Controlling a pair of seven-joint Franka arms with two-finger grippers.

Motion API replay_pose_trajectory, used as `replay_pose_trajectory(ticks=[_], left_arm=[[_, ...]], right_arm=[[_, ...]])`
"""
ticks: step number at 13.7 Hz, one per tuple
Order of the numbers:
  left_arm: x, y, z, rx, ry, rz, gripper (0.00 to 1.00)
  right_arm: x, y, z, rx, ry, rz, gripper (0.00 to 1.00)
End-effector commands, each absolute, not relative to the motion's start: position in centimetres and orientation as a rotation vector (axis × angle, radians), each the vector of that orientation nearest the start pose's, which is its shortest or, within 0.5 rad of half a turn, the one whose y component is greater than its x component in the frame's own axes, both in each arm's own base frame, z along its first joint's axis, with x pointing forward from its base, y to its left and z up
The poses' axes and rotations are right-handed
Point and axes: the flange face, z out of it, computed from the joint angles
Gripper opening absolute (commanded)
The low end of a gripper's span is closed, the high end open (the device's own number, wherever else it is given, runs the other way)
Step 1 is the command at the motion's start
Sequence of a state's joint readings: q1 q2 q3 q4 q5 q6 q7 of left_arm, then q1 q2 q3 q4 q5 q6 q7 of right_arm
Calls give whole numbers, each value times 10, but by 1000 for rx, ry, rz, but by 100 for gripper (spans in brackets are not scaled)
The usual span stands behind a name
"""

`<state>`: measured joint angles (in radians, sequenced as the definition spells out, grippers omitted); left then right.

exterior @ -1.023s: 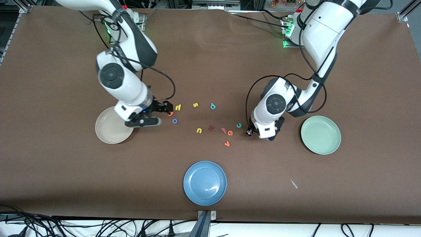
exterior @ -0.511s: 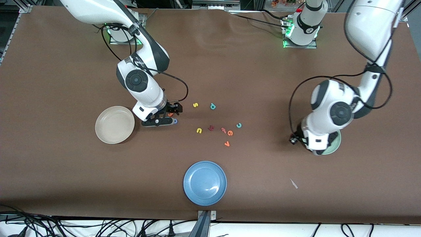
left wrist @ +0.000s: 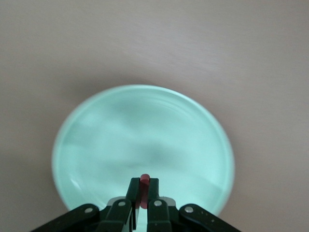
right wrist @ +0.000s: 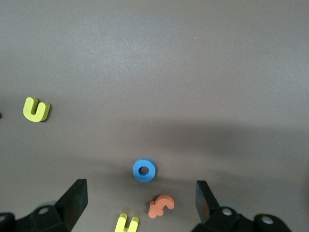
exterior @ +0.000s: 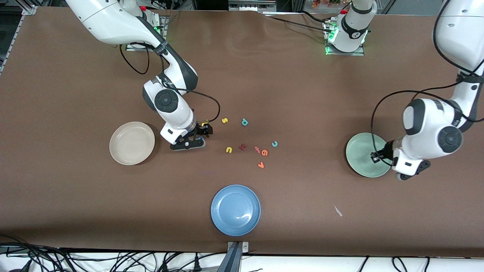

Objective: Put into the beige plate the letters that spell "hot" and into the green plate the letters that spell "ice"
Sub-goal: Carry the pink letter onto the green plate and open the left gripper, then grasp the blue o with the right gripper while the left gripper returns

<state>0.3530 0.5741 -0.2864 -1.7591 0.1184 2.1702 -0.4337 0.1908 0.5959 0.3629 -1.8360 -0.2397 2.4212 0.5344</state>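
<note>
1. Front view: the left pincer [exterior: 378, 155] hung over the green plate [exterior: 362, 158] at the left arm's end of the worktop [exterior: 75, 196]. The right pincer [exterior: 196, 138] hung low over the letters beside the beige plate [exterior: 132, 143]. The teal c [exterior: 275, 144] and the orange e [exterior: 264, 153] lay between the plates.
2. Left wrist view: the left pincer [left wrist: 143, 195] was clamped on the dark red i [left wrist: 144, 190] above the green plate [left wrist: 120, 125].
3. Right wrist view: the right pincer [right wrist: 140, 205] stood spread wide over the blue o [right wrist: 144, 170], the orange t [right wrist: 161, 206] and the yellow h [right wrist: 126, 224].
</note>
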Motion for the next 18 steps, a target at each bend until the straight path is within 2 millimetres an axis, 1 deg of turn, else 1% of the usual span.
replay_pose_trajectory(ticks=[1, 2, 3, 4, 5, 6, 7, 9, 10, 11, 13, 14, 15, 17, 18], left_arm=[[640, 76, 217, -3106, -608, 285, 0], [638, 83, 215, -3086, -572, 282, 0], [638, 83, 212, -3080, -564, 288, 6], [638, 83, 212, -3080, -564, 286, 30], [639, 84, 214, -3080, -567, 281, 63], [640, 83, 215, -3081, -566, 276, 88], [641, 80, 219, -3080, -571, 267, 100], [650, 72, 232, -3093, -580, 226, 100], [653, 63, 238, -3093, -604, 214, 100], [658, 47, 245, -3095, -648, 194, 100], [661, 4, 252, -3083, -785, 192, 100], [662, -22, 255, -3075, -831, 192, 100], [660, -47, 256, -3056, -888, 196, 100], [657, -97, 260, -2991, -1071, 193, 100], [652, -126, 261, -2982, -1102, 197, 100]], right_arm=[[557, 328, 220, -3096, -227, -27, 99], [557, 328, 220, -3097, -229, -28, 99], [557, 329, 221, -3102, -246, -38, 99], [557, 328, 223, -3104, -252, -44, 99], [557, 329, 224, -3104, -254, -46, 99], [557, 328, 222, -3106, -252, -45, 99], [557, 328, 222, -3105, -250, -44, 99], [556, 327, 219, -3106, -252, -37, 99], [554, 327, 217, -3107, -252, -30, 99], [554, 327, 216, -3106, -252, -30, 99], [550, 328, 207, -3099, -269, -35, 99], [543, 333, 202, -3090, -303, -54, 99], [536, 334, 192, -3087, -348, -75, 99], [533, 335, 182, -3096, -431, -109, 99], [531, 336, 178, -3100, -458, -108, 99]])
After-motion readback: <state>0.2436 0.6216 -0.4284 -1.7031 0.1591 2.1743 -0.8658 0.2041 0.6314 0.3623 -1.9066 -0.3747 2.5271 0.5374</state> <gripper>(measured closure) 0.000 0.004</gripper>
